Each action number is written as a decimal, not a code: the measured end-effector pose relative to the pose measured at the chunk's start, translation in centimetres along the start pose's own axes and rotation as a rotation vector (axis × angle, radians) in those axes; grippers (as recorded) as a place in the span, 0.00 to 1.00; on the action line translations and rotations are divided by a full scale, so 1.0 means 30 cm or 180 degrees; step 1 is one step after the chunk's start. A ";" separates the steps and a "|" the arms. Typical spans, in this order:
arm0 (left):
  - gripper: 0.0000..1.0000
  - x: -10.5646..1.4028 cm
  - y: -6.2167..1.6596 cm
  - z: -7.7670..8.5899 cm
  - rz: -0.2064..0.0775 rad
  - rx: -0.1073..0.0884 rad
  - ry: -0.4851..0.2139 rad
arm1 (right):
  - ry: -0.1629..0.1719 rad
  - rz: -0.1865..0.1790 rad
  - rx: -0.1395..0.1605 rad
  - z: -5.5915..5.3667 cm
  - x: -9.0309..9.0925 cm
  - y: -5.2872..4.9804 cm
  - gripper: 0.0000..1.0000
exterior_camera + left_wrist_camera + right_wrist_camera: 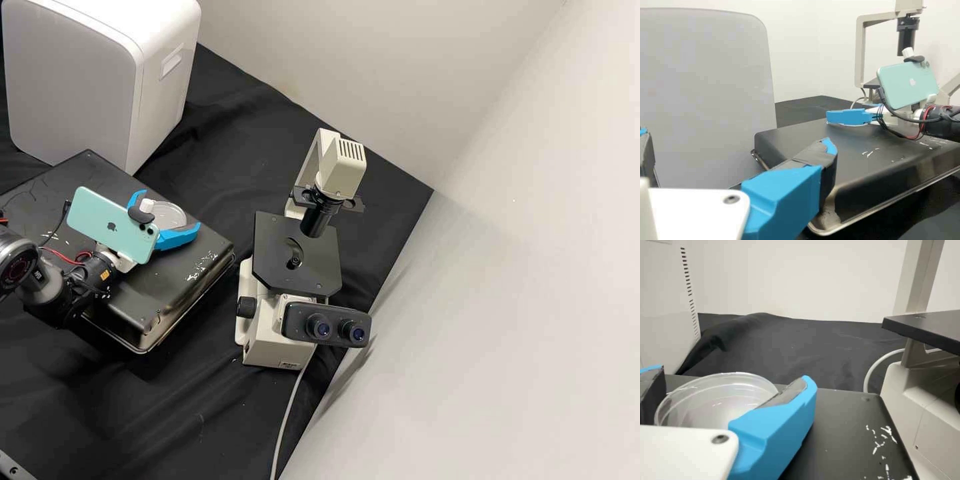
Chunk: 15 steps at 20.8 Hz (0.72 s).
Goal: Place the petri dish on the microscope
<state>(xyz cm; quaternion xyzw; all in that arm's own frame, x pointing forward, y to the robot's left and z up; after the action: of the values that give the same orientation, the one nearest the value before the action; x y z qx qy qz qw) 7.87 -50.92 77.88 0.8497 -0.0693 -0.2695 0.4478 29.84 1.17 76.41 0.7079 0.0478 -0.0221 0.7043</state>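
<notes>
The clear petri dish point(165, 210) point(715, 400) rests on a flat black case point(167, 287) left of the microscope point(300, 267). My right gripper point(170, 215) point(730, 377) is shut on the dish, one blue finger against each side of its rim. A teal phone point(110, 223) rides on that arm's wrist. The microscope's black stage point(270, 250) point(930, 325) is bare and higher than the case. My left gripper point(735, 140) stands open with nothing between its fingers, low beside the case and facing the right gripper point(850, 116).
A tall white appliance point(93, 67) point(700, 90) stands behind the case at the back left. Black cloth point(167, 413) covers the bench. The bench edge and a white wall run along the right. A grey cable point(287, 413) trails forward from the microscope.
</notes>
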 end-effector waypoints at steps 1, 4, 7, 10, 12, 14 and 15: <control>1.00 0.000 0.000 0.000 0.0000 0.0000 0.0000 | 0.0000 0.0000 -0.0004 0.000 0.000 0.000 1.00; 1.00 0.000 0.000 0.000 0.0000 0.0000 0.0000 | 0.0000 0.0000 -0.0004 0.000 0.000 0.000 1.00; 1.00 0.000 0.000 0.000 0.0005 0.0002 -0.0004 | 0.0000 0.0000 -0.0004 0.000 0.000 0.000 1.00; 1.00 0.000 0.000 0.000 0.0005 0.0002 -0.0004 | -0.0005 -0.0005 -0.0004 0.001 -0.002 -0.001 1.00; 1.00 0.000 0.000 0.000 0.0005 0.0002 -0.0004 | -0.0011 -0.0011 -0.0004 0.002 -0.004 -0.002 1.00; 1.00 0.000 0.000 0.000 0.0005 0.0002 -0.0004 | -0.0011 -0.0011 -0.0004 0.002 -0.004 -0.002 1.00; 1.00 0.000 0.000 0.000 0.0005 0.0002 -0.0004 | -0.0011 -0.0011 -0.0004 0.002 -0.004 -0.002 1.00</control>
<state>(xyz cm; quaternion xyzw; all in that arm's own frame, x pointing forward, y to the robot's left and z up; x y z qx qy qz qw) 7.87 -50.93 77.89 0.8497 -0.0703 -0.2697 0.4476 29.72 1.10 76.35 0.7074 0.0478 -0.0244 0.7048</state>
